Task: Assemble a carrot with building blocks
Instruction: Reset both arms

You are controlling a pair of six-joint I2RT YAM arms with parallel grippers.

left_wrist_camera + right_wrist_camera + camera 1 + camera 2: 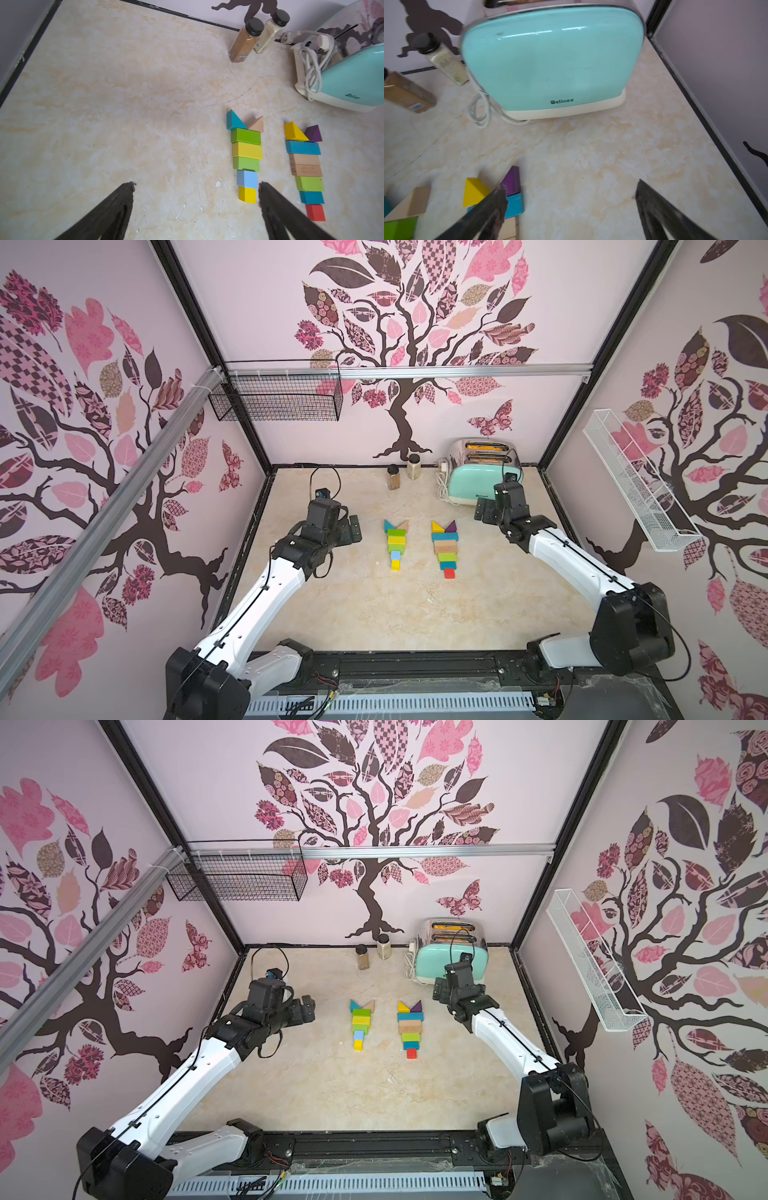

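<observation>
The building blocks (396, 545) lie flat on the counter (374, 614) as two tapering columns side by side, in the gap between the two pincers. The column toward the left pincer (195, 185) runs from a teal wedge (233, 121) and a bare-wood wedge (257, 124) at its wide far end, through a green brick (245, 136), a yellow brick (247, 150) and a second green brick (246, 164), to a light blue cube (247, 178) and a yellow cube (247, 194). In the left wrist view that yellow cube shows just beside one of the pincer's fingers (274, 212). The column toward the right pincer (571, 185) begins with a yellow wedge (293, 132) and a purple wedge (313, 134), then a teal brick (303, 147), two bare-wood bricks (304, 160), a light green brick (309, 184), a shorter teal brick (311, 197) and a red cube (315, 212). Both pincers are released, jaws spread wide, grasping nothing, each on the outer side of its column, the right one by the wedge end. Beyond the right pincer stands a mint toaster (469, 485) with its coiled cord (309, 70). Two spice jars (393, 477) stand beside it at the back wall.
</observation>
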